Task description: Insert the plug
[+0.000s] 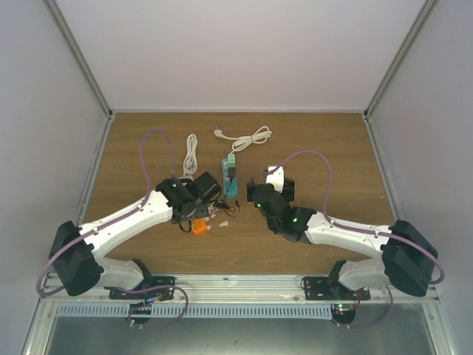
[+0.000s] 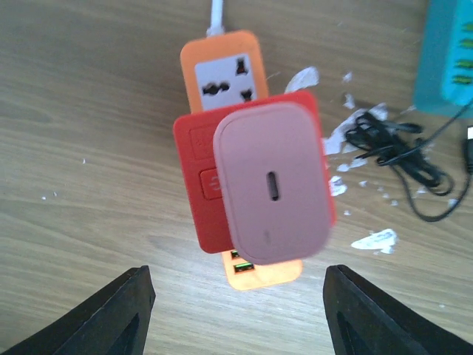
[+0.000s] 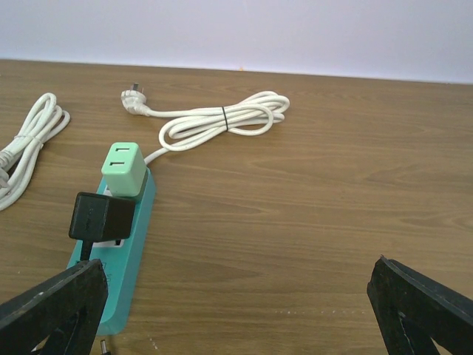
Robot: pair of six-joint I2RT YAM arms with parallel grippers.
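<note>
The plug (image 3: 100, 217), a small black boxy adapter, sits on the socket face of the teal power strip (image 3: 126, 274), right in front of a pale green adapter (image 3: 123, 168). Its thin black wire (image 2: 392, 144) lies bundled on the table. In the top view the plug (image 1: 232, 175) is on the teal strip (image 1: 230, 191) between the arms. My right gripper (image 3: 236, 296) is open and empty, to the right of the strip. My left gripper (image 2: 238, 285) is open and empty, hovering over an orange power strip (image 2: 222, 70).
The orange strip carries a red adapter (image 2: 196, 185) and a pink one (image 2: 273, 192). A coiled white cord with a white plug (image 3: 222, 122) lies behind the teal strip. Another white cord (image 3: 29, 144) lies to the left. White scuffs mark the wooden table (image 3: 310, 192).
</note>
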